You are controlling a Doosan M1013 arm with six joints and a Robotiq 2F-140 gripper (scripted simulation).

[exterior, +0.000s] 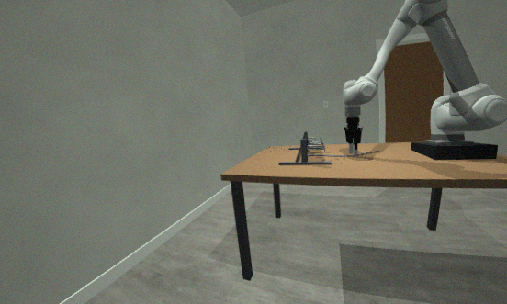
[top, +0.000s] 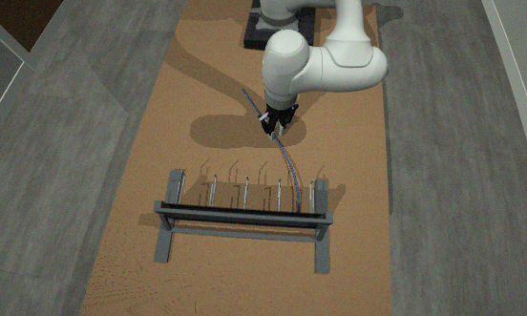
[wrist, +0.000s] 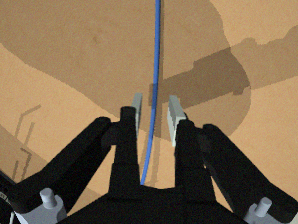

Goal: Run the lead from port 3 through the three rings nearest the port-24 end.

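Observation:
The blue lead [top: 291, 169] [wrist: 157, 30] leaves the patch panel [top: 243, 213] near its right end in the top view. It rises between the two rightmost rings, passes my gripper and ends at a free end [top: 243, 91] on the table behind. My gripper [top: 273, 135] [exterior: 353, 149] [wrist: 155, 105] hangs low over the table behind the rack [exterior: 303, 152]. Its fingers stand narrowly apart with the lead running between them, and a gap shows on each side of the lead. The cable manager's rings [top: 246, 191] stand in a row. The three left ones [top: 213, 188] hold no lead.
The rack's grey feet [top: 163, 243] [top: 323, 253] reach toward the near table edge. The arm's black base [top: 279, 31] [exterior: 455, 150] sits at the far end of the table. The table edges run close on both sides of the rack.

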